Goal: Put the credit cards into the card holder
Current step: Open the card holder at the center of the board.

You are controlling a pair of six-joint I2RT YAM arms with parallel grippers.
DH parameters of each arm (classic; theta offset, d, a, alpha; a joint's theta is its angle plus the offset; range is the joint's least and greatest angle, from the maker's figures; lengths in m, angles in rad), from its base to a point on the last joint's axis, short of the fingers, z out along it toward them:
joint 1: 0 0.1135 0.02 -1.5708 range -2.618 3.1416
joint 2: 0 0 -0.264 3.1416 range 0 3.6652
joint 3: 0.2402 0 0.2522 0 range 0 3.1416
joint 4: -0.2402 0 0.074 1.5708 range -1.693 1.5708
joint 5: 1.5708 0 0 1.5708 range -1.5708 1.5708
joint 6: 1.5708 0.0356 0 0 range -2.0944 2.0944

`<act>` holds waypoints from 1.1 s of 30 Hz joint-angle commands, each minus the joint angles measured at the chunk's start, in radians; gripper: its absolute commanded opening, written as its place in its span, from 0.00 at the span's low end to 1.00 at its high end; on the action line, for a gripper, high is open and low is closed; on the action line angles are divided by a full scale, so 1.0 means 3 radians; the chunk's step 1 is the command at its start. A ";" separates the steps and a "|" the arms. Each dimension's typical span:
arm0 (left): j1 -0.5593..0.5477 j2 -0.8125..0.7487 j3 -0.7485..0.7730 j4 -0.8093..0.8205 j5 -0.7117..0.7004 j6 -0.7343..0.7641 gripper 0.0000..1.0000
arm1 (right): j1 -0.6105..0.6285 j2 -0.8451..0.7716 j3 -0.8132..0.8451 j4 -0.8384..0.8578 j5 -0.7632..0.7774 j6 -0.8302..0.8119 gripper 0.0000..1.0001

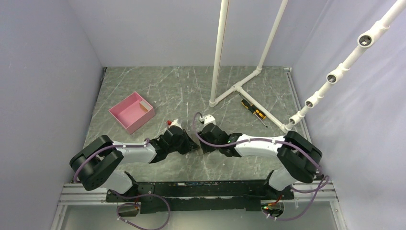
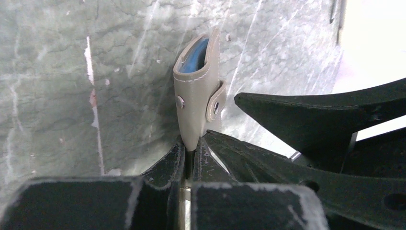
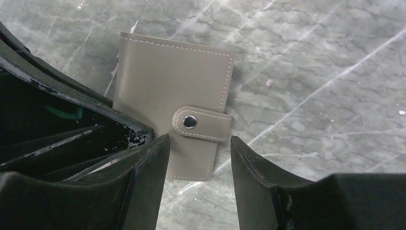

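Left end effector (image 2: 191,147) clamped on card holder (image 2: 193,108) | right end effector (image 3: 199,143) parted

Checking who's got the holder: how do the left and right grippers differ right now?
The left gripper is shut, pinching the card holder by its edge; the right gripper is open, gripping nothing. The left sees the holder edge-on; the right faces its snapped front. Both meet at the holder.

The card holder (image 3: 167,86) is plain grey-beige with white stitching along its edges, a silver snap (image 3: 190,122) on its strap and a blue lining (image 2: 196,53). The counter (image 1: 191,86) is grey-green marble with white veins. The box (image 1: 129,112) is pink, the screwdriver (image 1: 254,111) yellow and black, the pipes (image 1: 220,52) white.
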 commanded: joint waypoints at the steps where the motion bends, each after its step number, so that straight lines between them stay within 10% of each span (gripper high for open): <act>1: -0.0009 -0.0069 0.0010 0.0122 0.0107 0.0054 0.00 | 0.0127 0.0221 0.0188 0.0139 0.0219 -0.0101 0.53; 13: -0.0015 -0.0101 -0.0063 0.0289 0.0244 -0.0022 0.00 | 0.0282 0.0640 0.0441 -0.0142 0.1380 0.0514 0.44; 23: -0.0016 -0.0202 -0.0048 -0.0040 0.0278 -0.0130 0.00 | 0.0171 0.0483 0.0495 -0.0240 0.1648 0.0521 0.08; 33: -0.0011 -0.0558 -0.0134 -0.0252 0.0139 0.0042 0.00 | -0.0511 -0.0123 -0.0173 0.0434 -0.0228 0.0416 0.09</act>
